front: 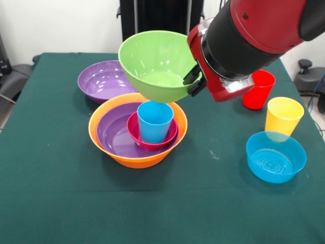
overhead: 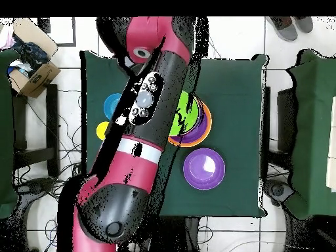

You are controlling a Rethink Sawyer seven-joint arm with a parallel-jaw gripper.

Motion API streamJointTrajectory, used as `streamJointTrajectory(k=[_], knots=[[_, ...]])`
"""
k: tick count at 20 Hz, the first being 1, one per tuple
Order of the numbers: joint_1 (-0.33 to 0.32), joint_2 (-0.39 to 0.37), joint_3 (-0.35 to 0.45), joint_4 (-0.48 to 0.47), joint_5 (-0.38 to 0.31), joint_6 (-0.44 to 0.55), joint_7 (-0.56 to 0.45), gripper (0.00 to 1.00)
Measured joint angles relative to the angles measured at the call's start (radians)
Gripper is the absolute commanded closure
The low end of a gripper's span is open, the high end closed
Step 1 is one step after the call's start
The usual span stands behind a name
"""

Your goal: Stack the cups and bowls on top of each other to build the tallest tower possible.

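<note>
My gripper [front: 194,80] is shut on the right rim of the lime green bowl [front: 155,63], which hangs tilted just above the tower. The tower is a large orange bowl [front: 132,160] holding a purple bowl [front: 112,133], a small pink-red bowl [front: 133,131] and an upright blue cup [front: 155,121]. In the overhead view the arm hides the gripper. Only a slice of the green bowl [overhead: 187,110] and the orange bowl's rim [overhead: 209,122] show beside the arm.
A second purple bowl [front: 101,80] [overhead: 204,168] sits behind and left of the tower. To the right stand a red cup [front: 258,91], a yellow cup [front: 283,116] [overhead: 103,130] and a small blue bowl [front: 275,157] [overhead: 113,105].
</note>
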Motion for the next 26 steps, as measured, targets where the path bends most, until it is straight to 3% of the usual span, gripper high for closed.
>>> streamJointTrajectory(k=[8,26], knots=[[0.026,-0.025,0.061,0.083,-0.047,-0.052,0.000,1.00],[0.007,-0.019,0.108,0.081,-0.075,-0.082,0.000,1.00]])
